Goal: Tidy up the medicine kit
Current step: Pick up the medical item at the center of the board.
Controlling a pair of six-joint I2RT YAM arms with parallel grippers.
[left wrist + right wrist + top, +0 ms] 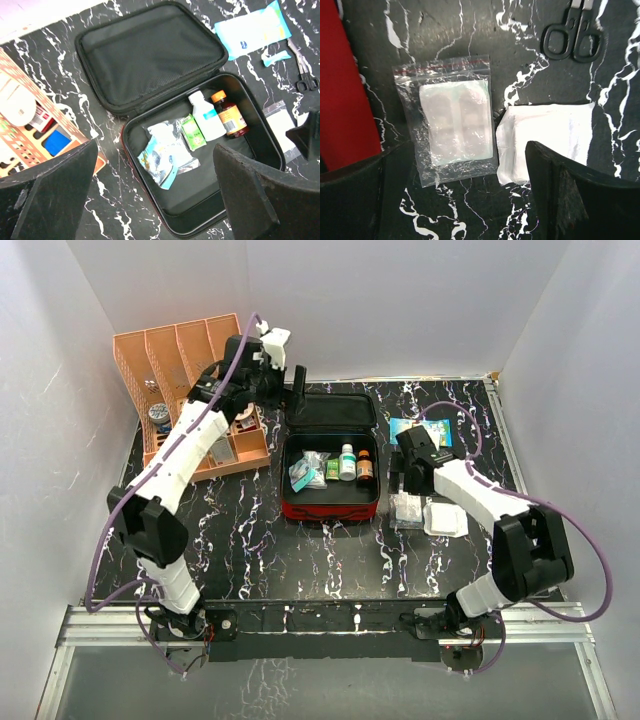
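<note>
The medicine kit (330,508) is seen lying open at the centre of the top view, on the table (250,540). Its shell is red, its rounded-square halves are lined in black, and the lid (150,55) is laid flat toward the top of the frame. A white bottle (206,117), a brown bottle (230,117), a green box (193,132) and foil packets (162,157) are gathered in the base. The table is patterned black with white veining and is enclosed by plain white walls (400,300). An orange rack (180,350) is placed at upper left. The left gripper (156,150) is held above the kit with fingers spread wide, nothing gripped. The right gripper (467,150) is likewise spread wide and empty over a clear zip bag (455,125).
</note>
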